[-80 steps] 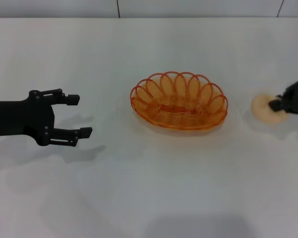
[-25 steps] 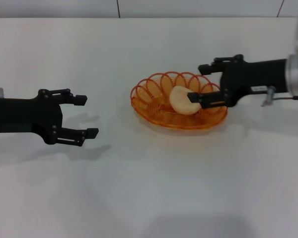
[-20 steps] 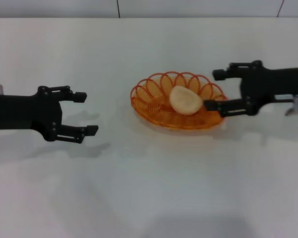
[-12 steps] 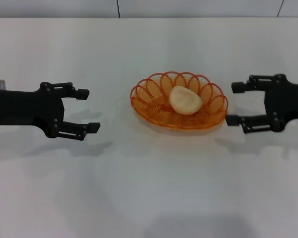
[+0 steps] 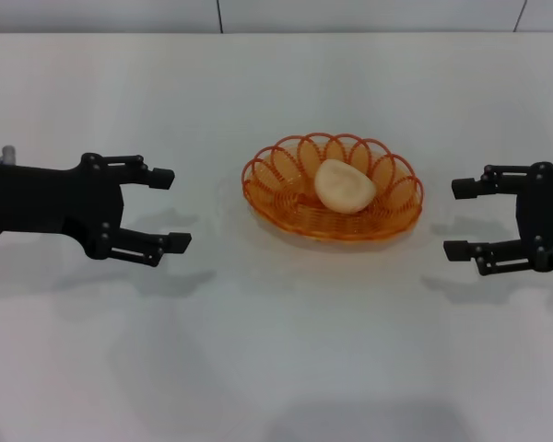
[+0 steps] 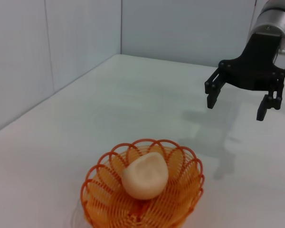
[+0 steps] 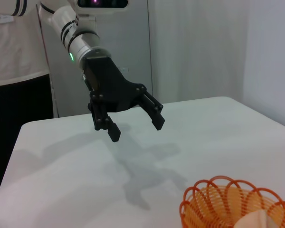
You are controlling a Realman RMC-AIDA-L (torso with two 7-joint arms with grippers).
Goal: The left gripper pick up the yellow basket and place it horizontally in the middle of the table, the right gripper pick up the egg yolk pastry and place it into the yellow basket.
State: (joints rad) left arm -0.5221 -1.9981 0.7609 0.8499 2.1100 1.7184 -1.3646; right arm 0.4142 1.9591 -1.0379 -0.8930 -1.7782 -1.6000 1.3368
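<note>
Head view: egg yolk pastry (image 5: 344,186) sits in yellow basket (image 5: 286,198) mid-table (image 5: 276,350), w/ left gripper (image 5: 167,209) & right gripper (image 5: 459,218) both spread apart, empty, flanking it.

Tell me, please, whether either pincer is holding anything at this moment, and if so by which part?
Nothing is held. The left pincer and the right pincer are open and empty, either side of the yellow basket, where the egg yolk pastry lies.
</note>
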